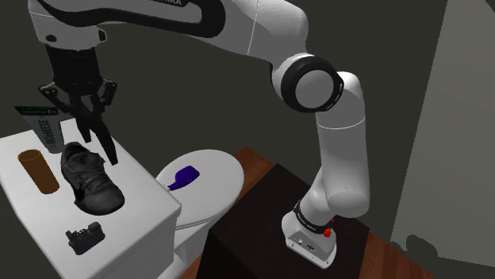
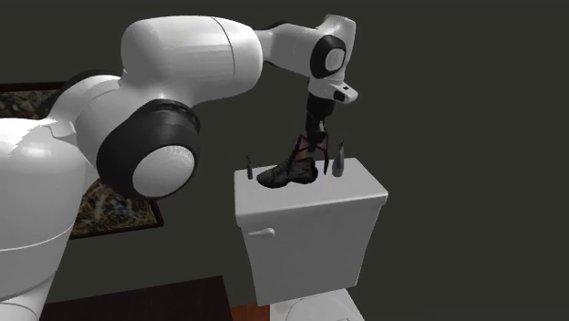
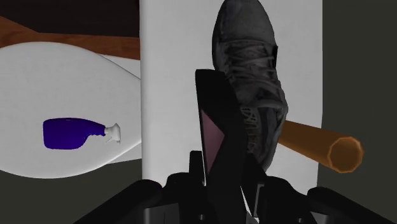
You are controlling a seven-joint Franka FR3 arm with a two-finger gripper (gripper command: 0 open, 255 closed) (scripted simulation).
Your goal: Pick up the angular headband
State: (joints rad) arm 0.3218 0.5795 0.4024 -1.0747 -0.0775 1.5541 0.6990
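Angular headband (image 3: 213,105) — pinched in the hand (image 3: 219,175) — hangs beside the shoe (image 3: 251,70), near the edge of the tank lid (image 3: 168,95).

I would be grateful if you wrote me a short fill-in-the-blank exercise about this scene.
The blue ____ lies on the white toilet lid.
The gripper clasps the angular headband, which is mostly ____.
On the tank, beside the orange cylinder, lies a dark grey ____.
Missing: spray bottle; black; shoe.
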